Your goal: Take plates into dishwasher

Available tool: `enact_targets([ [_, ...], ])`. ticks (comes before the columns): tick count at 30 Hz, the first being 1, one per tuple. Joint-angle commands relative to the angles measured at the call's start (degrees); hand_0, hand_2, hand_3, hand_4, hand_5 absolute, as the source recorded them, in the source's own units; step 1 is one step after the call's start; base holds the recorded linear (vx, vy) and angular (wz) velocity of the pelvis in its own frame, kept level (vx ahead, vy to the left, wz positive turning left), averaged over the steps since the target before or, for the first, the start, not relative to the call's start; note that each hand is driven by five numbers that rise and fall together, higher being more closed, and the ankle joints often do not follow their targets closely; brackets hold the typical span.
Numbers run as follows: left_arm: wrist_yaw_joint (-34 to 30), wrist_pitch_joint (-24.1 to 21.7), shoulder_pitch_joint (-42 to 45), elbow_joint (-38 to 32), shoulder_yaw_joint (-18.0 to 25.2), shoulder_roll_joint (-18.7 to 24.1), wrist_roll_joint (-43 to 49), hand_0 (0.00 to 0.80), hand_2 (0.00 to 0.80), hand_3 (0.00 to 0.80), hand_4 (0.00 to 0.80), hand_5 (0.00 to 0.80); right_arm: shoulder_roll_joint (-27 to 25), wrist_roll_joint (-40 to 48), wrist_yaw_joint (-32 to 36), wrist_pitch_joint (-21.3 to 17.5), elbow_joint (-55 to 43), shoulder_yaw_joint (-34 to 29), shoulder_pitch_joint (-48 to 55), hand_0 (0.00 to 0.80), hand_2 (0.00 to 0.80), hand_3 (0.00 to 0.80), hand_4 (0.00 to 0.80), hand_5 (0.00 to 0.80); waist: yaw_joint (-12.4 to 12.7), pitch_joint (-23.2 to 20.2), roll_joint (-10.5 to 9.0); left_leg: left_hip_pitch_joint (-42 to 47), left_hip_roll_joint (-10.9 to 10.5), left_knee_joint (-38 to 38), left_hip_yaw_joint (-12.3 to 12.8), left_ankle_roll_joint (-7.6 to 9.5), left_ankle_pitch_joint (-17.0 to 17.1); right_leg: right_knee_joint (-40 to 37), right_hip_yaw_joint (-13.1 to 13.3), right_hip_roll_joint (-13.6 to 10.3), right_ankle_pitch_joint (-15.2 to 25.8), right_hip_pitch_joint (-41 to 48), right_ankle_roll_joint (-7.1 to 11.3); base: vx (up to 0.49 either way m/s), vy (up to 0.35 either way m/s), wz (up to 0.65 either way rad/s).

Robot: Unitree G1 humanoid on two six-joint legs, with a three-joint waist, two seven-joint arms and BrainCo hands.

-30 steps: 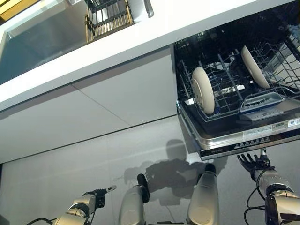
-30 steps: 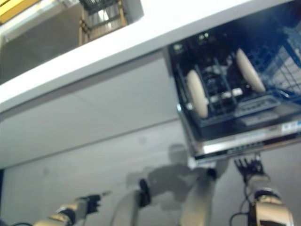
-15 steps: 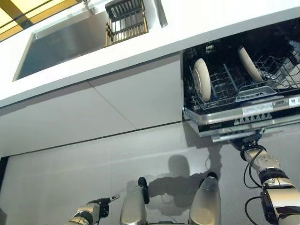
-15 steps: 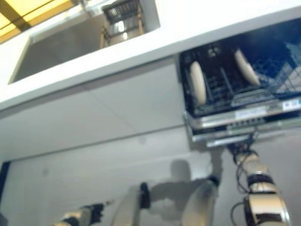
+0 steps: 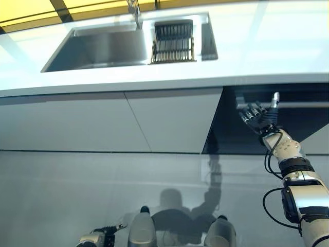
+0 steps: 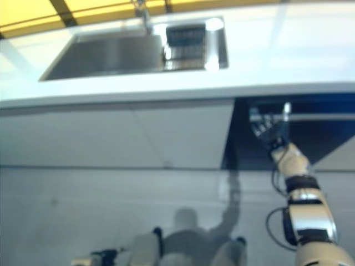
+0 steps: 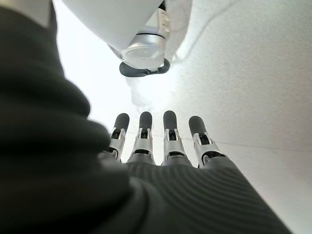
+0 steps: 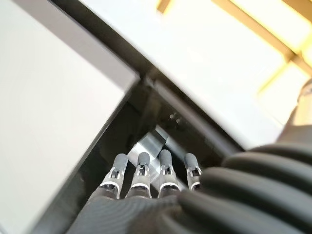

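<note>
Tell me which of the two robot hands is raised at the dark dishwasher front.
The right hand, fingers straight at the dark dishwasher front under the counter. The left hand hangs low near the floor.

Dishwasher (image 5: 267, 123) shut, front dark, plates not visible, left hand (image 5: 97, 237) cut by frame edge

White countertop (image 5: 267, 46) with a steel sink (image 5: 97, 49) set in, faucet (image 5: 134, 11) behind it, dark ribbed rack (image 5: 174, 42) in the basin's right section. Flat grey cabinet fronts (image 5: 103, 121) below. Pale glossy floor (image 5: 77, 195). Yellow panels (image 5: 31, 7) behind the counter.
</note>
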Motion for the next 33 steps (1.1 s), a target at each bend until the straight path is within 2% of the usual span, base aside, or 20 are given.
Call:
enact_targets([
  [1, -1.92, -0.90, -1.67, 2.24, -3.79, 2.29, 2.82, 0.000, 0.000, 0.000, 0.000, 0.000, -1.02, -15.11, 3.93, 1.81, 2.84, 2.50, -0.27, 0.000, 0.000, 0.000, 0.000, 0.000, 0.50, -3.56, -2.04, 2.64, 0.05, -3.84, 2.21, 2.46, 3.82, -6.32, -0.02, 2.04, 3.27, 3.29, -3.23, 0.012, 0.036, -0.02],
  [4, -2.41, -1.62, -1.23, 3.12, -3.69, 2.04, 3.47, 0.000, 0.000, 0.000, 0.000, 0.000, 0.63, -23.21, 5.33, 1.00, 2.70, 5.00, 5.69, 0.000, 0.000, 0.000, 0.000, 0.000, -0.05, -5.31, -3.17, 4.46, -0.27, -9.27, 3.11, 2.30, 5.73, -11.92, -0.58, 2.37, 6.16, 4.86, -2.29, 0.008, 0.061, -0.16],
  [6, -2.61, -2.34, -0.78, 3.79, -3.59, 1.61, 4.40, 0.000, 0.000, 0.000, 0.000, 0.000, 3.16, -27.60, 3.96, 0.08, 1.04, 6.62, 11.35, 0.000, 0.000, 0.000, 0.000, 0.000, -0.75, -6.78, -3.88, 5.91, -0.56, -13.25, 4.10, 2.14, 6.95, -16.00, -1.10, 2.50, 8.39, 5.92, -1.50, 0.001, 0.086, -0.18],
  [9, -2.94, -3.04, -0.27, 3.72, -3.87, 1.14, 6.01, 0.000, 0.000, 0.000, 0.000, 0.000, 5.23, -34.41, 3.99, -3.05, 0.71, 8.38, 19.56, 0.000, 0.000, 0.000, 0.000, 0.000, -1.52, -8.66, -4.19, 7.97, -0.89, -18.24, 5.27, 1.95, 8.47, -20.11, -2.08, 2.79, 10.56, 7.23, -0.55, 0.005, 0.086, -0.11],
  [12, -3.46, -3.73, -0.47, 3.64, -4.50, 0.81, 7.92, 0.000, 0.000, 0.000, 0.000, 0.000, 7.85, -40.19, 2.98, -6.59, 2.52, 8.66, 25.58, 0.000, 0.000, 0.000, 0.000, 0.000, -2.04, -10.23, -4.26, 8.31, -1.15, -20.04, 5.67, 1.97, 8.61, -20.94, -2.52, 2.94, 10.95, 7.09, -0.07, -0.024, 0.102, -0.01],
  [13, -3.98, -3.88, -0.76, 3.45, -4.84, 0.46, 7.98, 0.000, 0.000, 0.000, 0.000, 0.000, 9.86, -44.96, 1.99, -7.75, 3.80, 9.57, 27.74, 0.000, 0.000, 0.000, 0.000, 0.000, -2.28, -10.79, -4.27, 8.11, -1.23, -20.04, 5.64, 1.95, 8.32, -20.94, -2.71, 3.06, 10.79, 7.11, -0.09, -0.042, 0.071, -0.06],
  [14, -4.21, -3.69, -0.96, 3.50, -5.09, 0.14, 7.90, 0.000, 0.000, 0.000, 0.000, 0.000, 11.37, -45.76, 1.04, -8.32, 4.92, 10.29, 29.21, 0.000, 0.000, 0.000, 0.000, 0.000, -2.39, -11.21, -4.36, 8.11, -1.36, -20.04, 5.61, 2.13, 8.20, -20.94, -2.75, 3.25, 10.63, 7.32, -0.25, -0.037, 0.071, -0.10],
  [19, -5.65, -4.38, 0.14, 4.92, -4.33, -2.23, 9.53, 0.000, 0.000, 0.000, 0.000, 0.000, 19.25, -45.64, -4.29, -6.92, 10.72, 10.42, 34.46, 0.000, 0.000, 0.000, 0.000, 0.000, -3.28, -12.12, -4.53, 9.28, -1.44, -20.04, 6.14, 2.85, 7.56, -20.92, -2.21, 3.72, 10.12, 8.01, -0.78, 0.013, 0.046, -0.04],
  [21, -6.34, -4.77, 0.23, 5.43, -3.83, -3.24, 10.37, 0.000, 0.000, 0.000, 0.000, 0.000, 20.63, -44.78, -4.47, -5.99, 12.62, 10.03, 35.31, 0.000, 0.000, 0.000, 0.000, 0.000, -3.39, -12.45, -4.39, 9.45, -1.41, -20.04, 6.18, 2.92, 7.31, -20.94, -2.02, 3.74, 9.94, 8.17, -0.73, 0.026, 0.047, -0.02],
  [22, -7.37, -6.86, 0.52, 6.00, -3.99, -4.20, 12.46, 0.000, 0.000, 0.000, 0.000, 0.000, 22.05, -44.22, -4.62, -4.19, 14.21, 9.30, 36.01, 0.000, 0.000, 0.000, 0.000, 0.000, -3.59, -12.71, -4.21, 9.77, -1.43, -20.04, 6.29, 2.95, 7.12, -20.94, -1.95, 3.74, 9.77, 8.43, -0.78, 0.032, 0.039, -0.03],
  [24, -8.25, -8.48, 0.68, 6.10, -4.84, -5.09, 15.07, 0.000, 0.000, 0.000, 0.000, 0.000, 22.90, -47.04, -4.98, -3.29, 15.32, 9.56, 36.57, 0.000, 0.000, 0.000, 0.000, 0.000, -3.72, -13.00, -4.06, 10.17, -1.44, -20.04, 6.51, 3.03, 6.84, -20.94, -1.97, 3.67, 9.64, 8.77, -0.69, 0.040, 0.035, -0.04],
  [26, -8.14, -8.28, 0.73, 5.86, -5.90, -5.42, 13.92, 0.000, 0.000, 0.000, 0.000, 0.000, 23.07, -51.00, -4.86, -2.91, 15.61, 11.02, 36.77, 0.000, 0.000, 0.000, 0.000, 0.000, -3.92, -13.12, -3.93, 10.43, -1.39, -20.04, 6.72, 3.08, 6.73, -20.94, -1.81, 3.60, 9.54, 8.96, -0.56, 0.024, 0.020, -0.04],
  [33, -6.59, -7.29, 0.34, 5.47, -5.00, -4.81, 10.86, 0.000, 0.000, 0.000, 0.000, 0.000, 22.44, -52.46, -6.32, -1.35, 15.30, 12.45, 36.79, 0.000, 0.000, 0.000, 0.000, 0.000, -3.97, -13.21, -4.13, 11.42, -1.58, -20.04, 6.63, 3.36, 6.04, -20.94, -1.67, 3.45, 9.11, 9.73, -0.36, 0.007, 0.001, -0.02],
])
